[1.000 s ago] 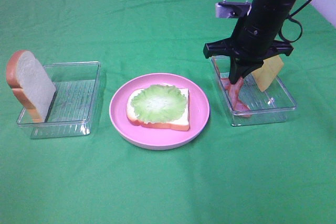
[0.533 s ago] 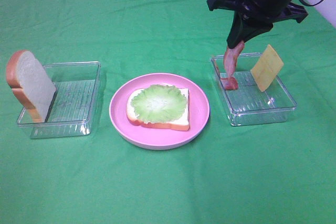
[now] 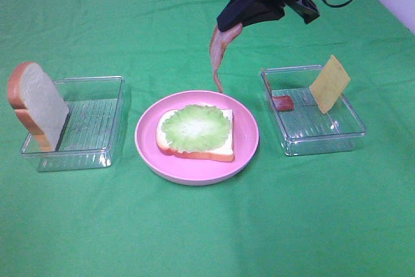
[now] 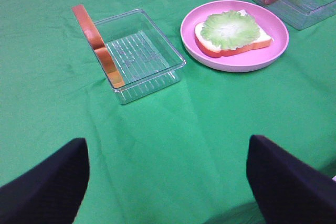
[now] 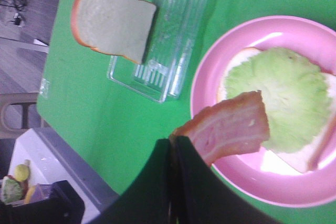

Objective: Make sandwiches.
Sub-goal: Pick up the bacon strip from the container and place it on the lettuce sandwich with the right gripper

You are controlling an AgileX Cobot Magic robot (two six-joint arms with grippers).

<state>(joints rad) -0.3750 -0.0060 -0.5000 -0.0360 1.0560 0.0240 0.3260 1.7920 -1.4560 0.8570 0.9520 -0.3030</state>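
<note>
Two brown-crusted bread slices show: a flat slice on the one pink plate under one frilly lettuce leaf, the part-built sandwich, between two clear ribbed trays, and an upright slice leaning against the left tray. The right tray holds one bacon strip and one yellow cheese square, on a green-clothed bench. The right jaws pinch a second bacon strip above the plate's far rim; the left jaws gape, holding nothing.

Counted parts
Two clear plastic trays, one round pink plate, two white bread slices, one green lettuce leaf, two red-pink bacon strips, one yellow cheese square.
</note>
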